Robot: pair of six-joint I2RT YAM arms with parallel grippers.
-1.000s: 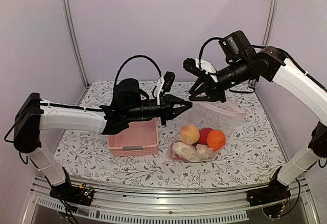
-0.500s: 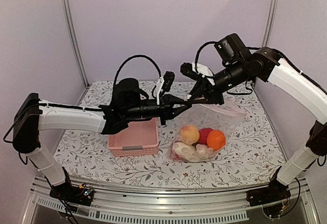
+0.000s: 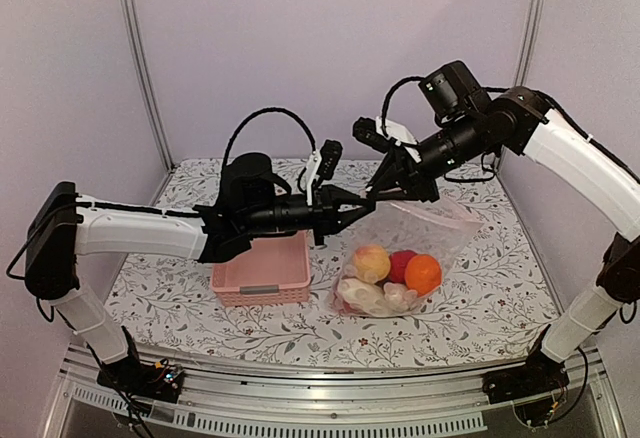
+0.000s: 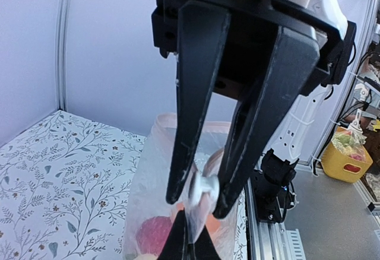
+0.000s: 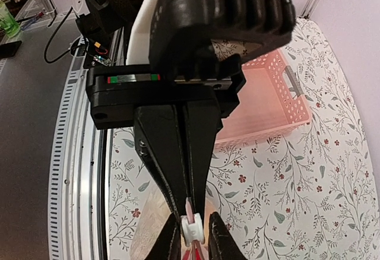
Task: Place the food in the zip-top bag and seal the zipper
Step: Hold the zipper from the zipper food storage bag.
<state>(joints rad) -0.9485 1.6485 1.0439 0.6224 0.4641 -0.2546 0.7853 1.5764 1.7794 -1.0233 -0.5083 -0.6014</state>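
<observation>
The clear zip-top bag (image 3: 432, 224) hangs open-side up over the table, with the food in its bottom: a yellow-peach piece (image 3: 371, 261), a red one (image 3: 401, 263), an orange one (image 3: 423, 273) and white pieces (image 3: 372, 298). My left gripper (image 3: 366, 203) is shut on the bag's top corner, pinching the pink zipper strip (image 5: 187, 210). My right gripper (image 3: 380, 190) meets it tip to tip. Its fingers (image 5: 172, 242) are a little open around the white zipper slider (image 5: 193, 230). The left wrist view shows the slider (image 4: 203, 187) between the right gripper's fingers.
A pink slatted basket (image 3: 262, 268) sits under the left arm, left of the bag. The floral tablecloth (image 3: 480, 298) covers the table. Metal posts stand at the back corners and a rail (image 3: 330, 413) runs along the near edge.
My right gripper has shifted left and down onto the bag's corner by the left fingertips, and its jaws have narrowed round the slider. The left arm and the bag have stayed put.
</observation>
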